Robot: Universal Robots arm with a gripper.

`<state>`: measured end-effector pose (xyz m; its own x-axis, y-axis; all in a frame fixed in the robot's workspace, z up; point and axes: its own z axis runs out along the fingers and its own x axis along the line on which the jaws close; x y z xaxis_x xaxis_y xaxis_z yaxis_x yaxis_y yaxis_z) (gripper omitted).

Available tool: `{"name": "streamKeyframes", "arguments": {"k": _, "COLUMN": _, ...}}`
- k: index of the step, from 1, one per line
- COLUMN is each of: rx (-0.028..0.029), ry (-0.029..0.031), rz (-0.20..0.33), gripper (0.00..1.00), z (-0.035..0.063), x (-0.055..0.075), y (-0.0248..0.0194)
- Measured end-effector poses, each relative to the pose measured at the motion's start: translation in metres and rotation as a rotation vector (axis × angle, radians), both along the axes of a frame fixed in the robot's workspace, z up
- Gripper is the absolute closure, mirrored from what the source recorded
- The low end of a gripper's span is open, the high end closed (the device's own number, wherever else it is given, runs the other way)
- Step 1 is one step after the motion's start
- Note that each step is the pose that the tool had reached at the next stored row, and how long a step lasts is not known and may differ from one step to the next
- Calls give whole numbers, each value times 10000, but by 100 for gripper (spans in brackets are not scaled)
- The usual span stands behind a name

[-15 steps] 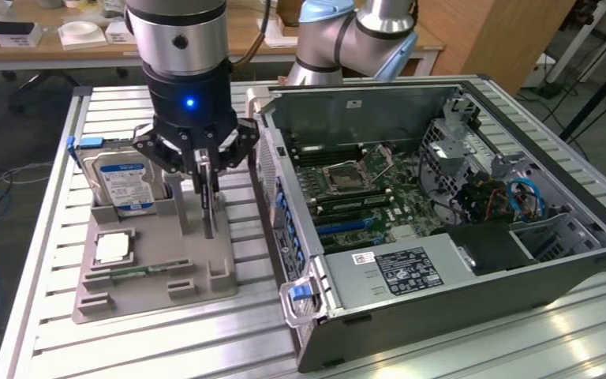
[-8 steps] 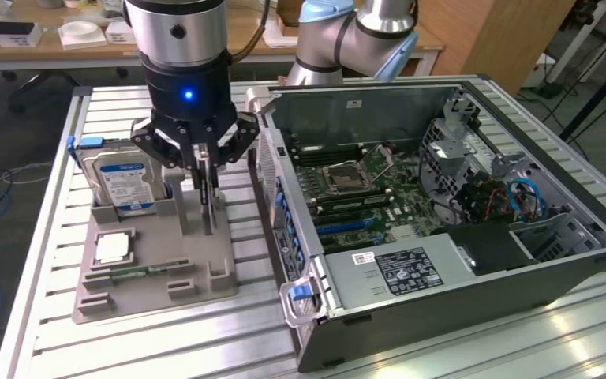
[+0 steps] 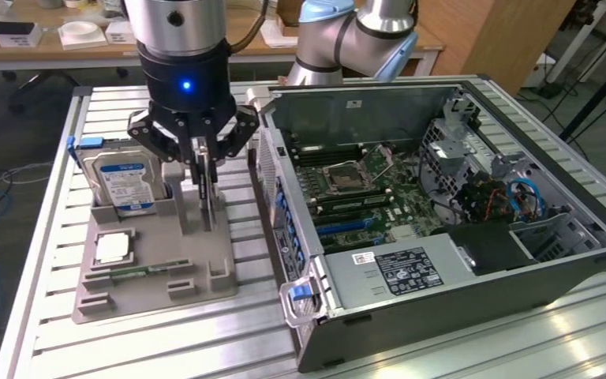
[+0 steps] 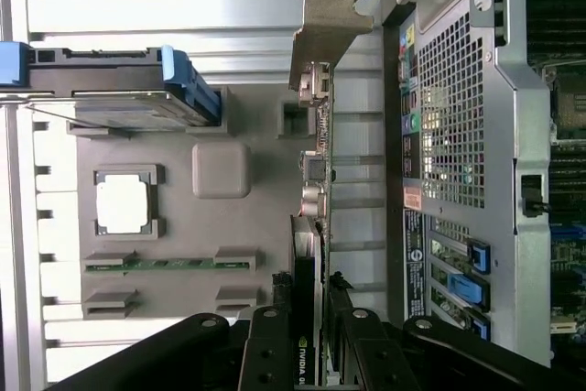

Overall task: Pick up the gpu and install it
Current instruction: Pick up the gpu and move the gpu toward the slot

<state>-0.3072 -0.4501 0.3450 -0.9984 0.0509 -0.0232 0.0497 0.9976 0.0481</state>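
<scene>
The gripper (image 3: 206, 170) hangs over a grey holder tray (image 3: 145, 288) on the slatted metal bench (image 3: 177, 339), its black fingers (image 3: 182, 154) drawn in narrow on either side of the gpu (image 3: 211, 201). The gpu stands on edge at the tray's side nearest the open computer case (image 3: 555, 268), the exterior view's right of the tray. In the wrist view the gripper (image 4: 309, 354) sits astride the thin black card, and the pads appear pressed against both faces of the gpu (image 4: 313, 226). Its silver bracket (image 4: 330, 20) is at the end far from the fingers; in the exterior view this bracket (image 3: 258, 96) is mostly hidden behind the gripper. Whether the card's lower edge is seated in its slot or raised a little cannot be told. On the same tray (image 4: 183, 217) a silver, blue-labelled hard drive (image 3: 124, 178) stands upright in its bay, a square processor (image 3: 114, 247) lies flat in a recess, and a slim green RAM stick (image 3: 140, 271) lies in a groove nearer the tray's front. The case lies on its side with the motherboard (image 3: 356, 185) exposed
</scene>
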Motion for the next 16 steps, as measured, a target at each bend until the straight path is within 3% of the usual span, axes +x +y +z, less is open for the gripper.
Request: {"name": "streamKeyframes", "arguments": {"k": 16, "rx": 0, "ry": -1, "rz": 0, "gripper": 74, "z": 181, "x": -13, "y": 0}}
